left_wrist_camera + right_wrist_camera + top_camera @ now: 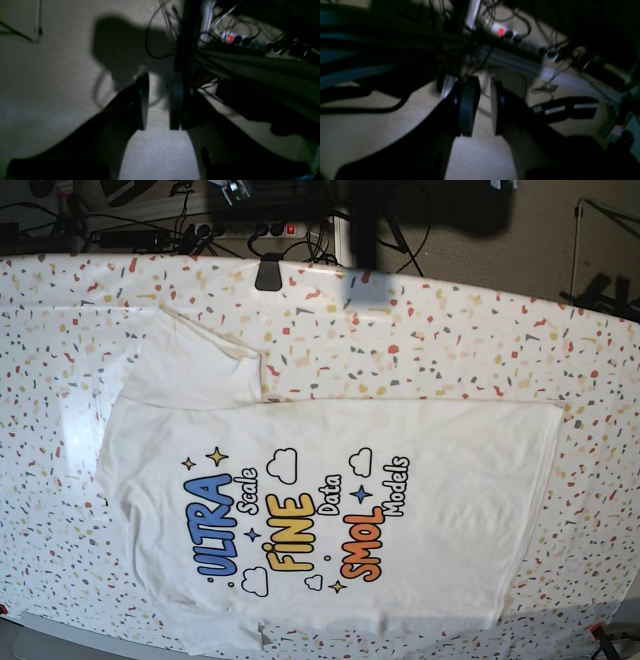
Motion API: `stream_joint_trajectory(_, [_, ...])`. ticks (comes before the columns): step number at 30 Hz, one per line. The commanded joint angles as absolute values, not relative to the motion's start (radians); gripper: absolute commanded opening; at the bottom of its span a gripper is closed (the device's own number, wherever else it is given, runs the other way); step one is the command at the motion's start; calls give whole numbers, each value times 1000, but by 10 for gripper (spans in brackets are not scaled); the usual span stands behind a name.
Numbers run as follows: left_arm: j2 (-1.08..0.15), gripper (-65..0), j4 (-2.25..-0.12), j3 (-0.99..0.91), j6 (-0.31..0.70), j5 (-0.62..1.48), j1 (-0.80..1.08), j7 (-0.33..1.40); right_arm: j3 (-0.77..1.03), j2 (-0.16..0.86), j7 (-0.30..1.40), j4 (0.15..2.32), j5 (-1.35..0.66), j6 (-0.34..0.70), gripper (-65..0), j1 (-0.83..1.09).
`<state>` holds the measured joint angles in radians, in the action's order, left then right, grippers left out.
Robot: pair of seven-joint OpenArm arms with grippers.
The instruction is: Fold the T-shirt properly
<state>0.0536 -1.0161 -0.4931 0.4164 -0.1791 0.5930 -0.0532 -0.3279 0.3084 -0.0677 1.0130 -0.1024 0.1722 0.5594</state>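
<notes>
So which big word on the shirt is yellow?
FINE, the middle big word on the T-shirt. ULTRA beside it is blue, and SMOL is orange.

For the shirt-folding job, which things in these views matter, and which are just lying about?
Belongs to the job:
- T-shirt, spread print-up on the speckled table cover
- left claw, mostly shut, off the table
- right claw, mostly shut, off the table

Just lying about:
- power strip with its red light
- cables on the floor

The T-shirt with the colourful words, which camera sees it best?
The base view: the whole T-shirt lies spread flat, print up, on the speckled table cover. Both wrist views show only dark floor and cables, no shirt.
</notes>
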Motion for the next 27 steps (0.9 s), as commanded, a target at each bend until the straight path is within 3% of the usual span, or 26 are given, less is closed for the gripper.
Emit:
stream_joint_trajectory(1, [49, -513, -1075, -496, 423, -161, 633, -70, -327, 339, -68, 1069, -114, 176, -524, 603])
stream_joint_trajectory(9, [49, -513, -1470, -496, 424, -157, 833, -22, -327, 513, 52, 1475, -104, 153, -524, 825])
stream_joint_trajectory(12, [49, -513, -1604, -496, 424, -175, 894, -22, -327, 566, 115, 1618, -67, 44, -524, 887])
stream_joint_trajectory(24, [20, -513, -1995, -495, 455, -454, 981, 22, -327, 741, 329, 2084, 420, -274, -524, 1099])
stream_joint_trajectory(27, [-46, -513, -2069, -495, 491, -472, 981, 67, -327, 778, 401, 2167, 511, -295, -524, 1103])
